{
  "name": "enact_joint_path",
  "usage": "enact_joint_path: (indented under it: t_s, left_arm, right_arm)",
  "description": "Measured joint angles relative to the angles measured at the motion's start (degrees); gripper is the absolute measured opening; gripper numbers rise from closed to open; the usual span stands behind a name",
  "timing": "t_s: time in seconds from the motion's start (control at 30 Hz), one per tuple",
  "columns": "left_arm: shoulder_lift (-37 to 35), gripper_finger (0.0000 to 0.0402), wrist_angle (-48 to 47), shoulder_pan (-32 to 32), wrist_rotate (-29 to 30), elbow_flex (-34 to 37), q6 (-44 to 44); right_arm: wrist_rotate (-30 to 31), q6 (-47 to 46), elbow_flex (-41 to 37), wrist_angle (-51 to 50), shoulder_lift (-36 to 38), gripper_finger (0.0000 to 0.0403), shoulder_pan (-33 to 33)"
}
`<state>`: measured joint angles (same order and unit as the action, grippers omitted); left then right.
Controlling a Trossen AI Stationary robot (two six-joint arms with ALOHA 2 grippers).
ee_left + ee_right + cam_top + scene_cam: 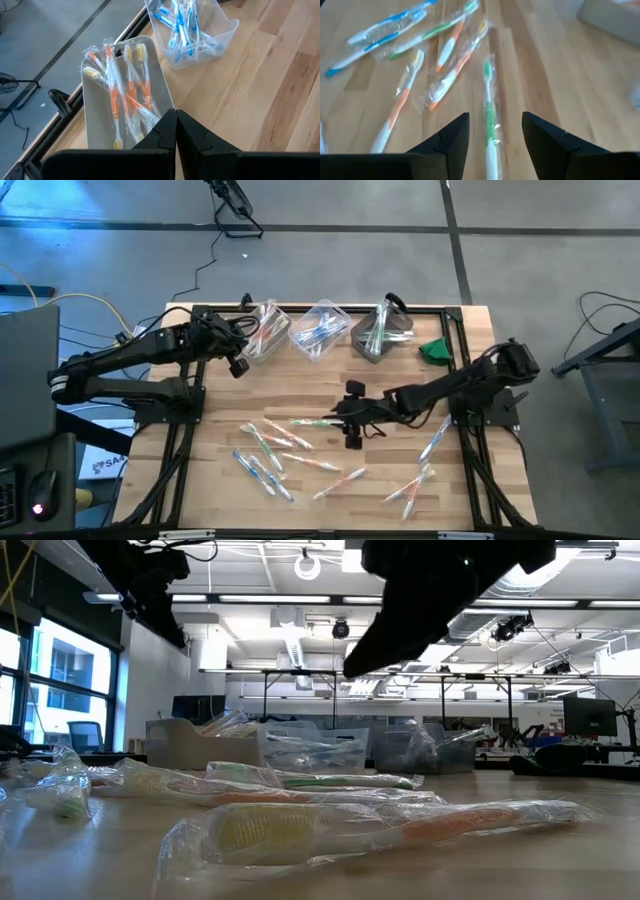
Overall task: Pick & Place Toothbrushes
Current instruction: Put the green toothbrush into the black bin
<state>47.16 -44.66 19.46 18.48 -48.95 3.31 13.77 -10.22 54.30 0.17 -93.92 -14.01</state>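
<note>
Several wrapped toothbrushes [275, 452] lie flat and scattered over the wooden table, some orange, some blue, some green. My right gripper [495, 137] hangs open above the table's middle [348, 418]. Its fingers stand either side of a green toothbrush [489, 117] that lies below them, and in the low view they are clear of the table. My left gripper [176, 131] is shut and holds nothing. It hovers at the far left [238, 365], just over the near rim of a grey bin [92, 112] that holds orange toothbrushes [131, 92].
Three bins stand in a row along the far edge: the left with orange brushes, the middle one [320, 328] with blue, the right one [382, 332] with green. A small green object [435, 350] lies at the far right. Bare wood shows between the bins and the scattered brushes.
</note>
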Motion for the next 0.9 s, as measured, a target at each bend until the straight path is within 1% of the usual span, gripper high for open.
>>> enact_joint_path:
  t_s: [0.23, 0.57, 0.9]
  left_arm:
    - [0.00, 0.0001, 0.04, 0.02, 0.00, 0.00, 0.00]
    - [0.00, 0.0001, 0.02, 0.02, 0.00, 0.00, 0.02]
    - [0.00, 0.0001, 0.04, 0.02, -0.02, 0.00, 0.02]
  right_arm:
    - [-0.89, -0.74, 0.00, 0.12, -4.65, 0.0174, 0.18]
    - [-0.28, -0.74, 0.00, 0.74, -10.53, 0.0174, 0.34]
    - [-0.42, -0.74, 0.11, 2.37, -13.16, 0.0174, 2.14]
